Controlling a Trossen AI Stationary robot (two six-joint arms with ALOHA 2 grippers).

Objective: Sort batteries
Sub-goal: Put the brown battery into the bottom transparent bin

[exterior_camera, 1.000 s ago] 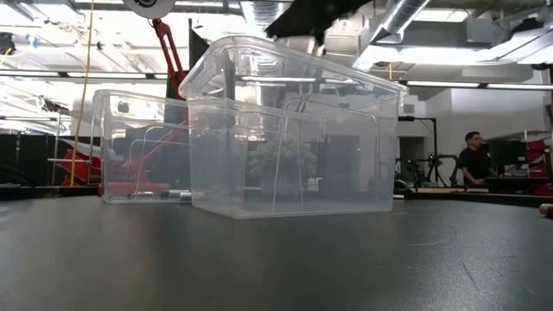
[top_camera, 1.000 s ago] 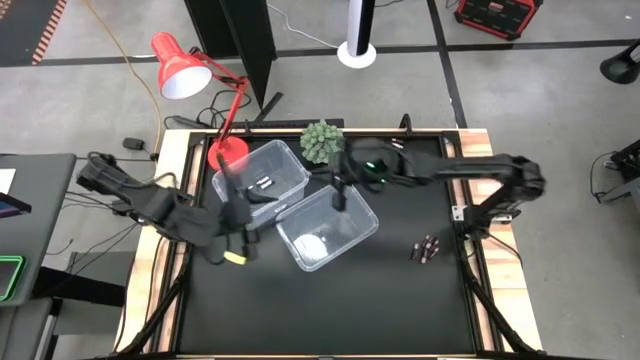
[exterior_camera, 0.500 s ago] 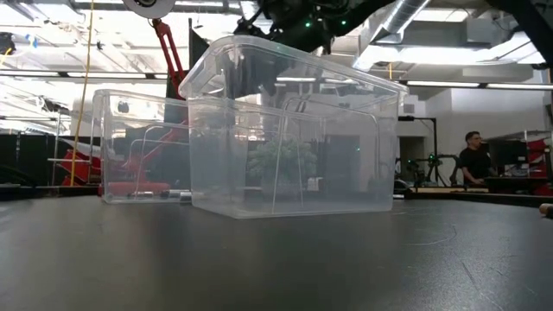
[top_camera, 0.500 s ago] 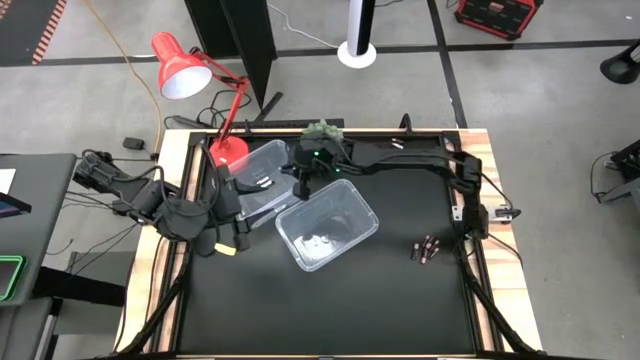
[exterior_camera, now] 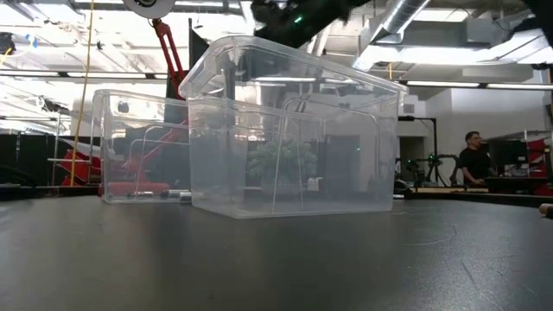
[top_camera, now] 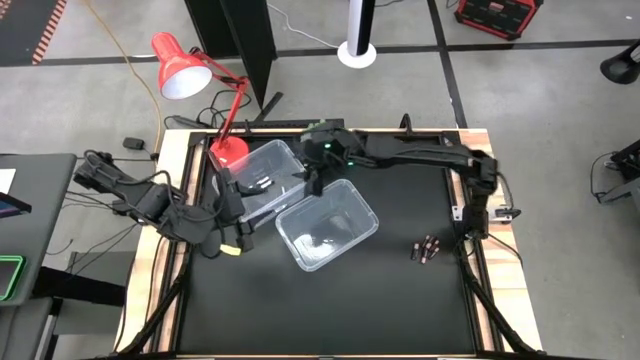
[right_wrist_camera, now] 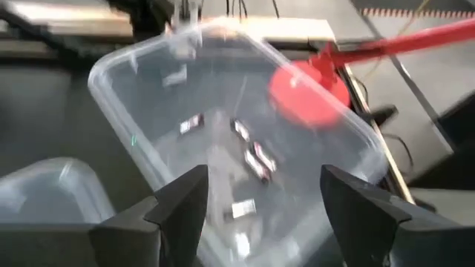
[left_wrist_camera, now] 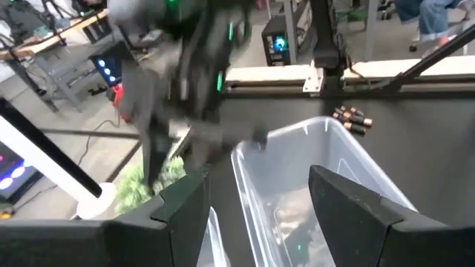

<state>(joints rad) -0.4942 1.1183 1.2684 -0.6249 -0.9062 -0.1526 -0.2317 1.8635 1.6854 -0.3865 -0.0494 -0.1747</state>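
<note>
1. Since the earlier frames, the right arm has swung from over the near bin point(top_camera: 327, 223) to the far bin point(top_camera: 262, 178), and its fingers have parted.
2. Right gripper point(top_camera: 312, 186) hangs at the far bin's edge next to the near bin; its fingers point(right_wrist_camera: 180, 202) stand spread apart with nothing between them.
3. Through the right wrist view, several batteries point(right_wrist_camera: 251, 154) lie scattered on the far bin's floor, some dark, some pale.
4. From above, a few of these show as small dark and light marks point(top_camera: 263, 182) inside that bin.
5. Near bin is empty; the pale patch point(top_camera: 320, 240) on its floor is glare.
6. Loose batteries point(top_camera: 427, 248) lie in a small group on the surface point(top_camera: 380, 300), well apart from both bins, near the right edge; they are dark with copper ends point(left_wrist_camera: 353, 117).
7. Left gripper point(top_camera: 232, 212) waits just beside the far bin, on its left; its fingers point(left_wrist_camera: 185, 208) are partly open and empty.
8. Red lamp point(top_camera: 182, 66) stands at the far left corner, its base point(right_wrist_camera: 308, 95) just behind the far bin.
9. Small green plant point(top_camera: 318, 128) sits behind the bins, partly under the right arm.
10. At surface height the two clear bins overlap, the near one point(exterior_camera: 285, 130) in front of the far one point(exterior_camera: 138, 142).
11. One person point(exterior_camera: 473, 160) stands far off in the room.
</note>
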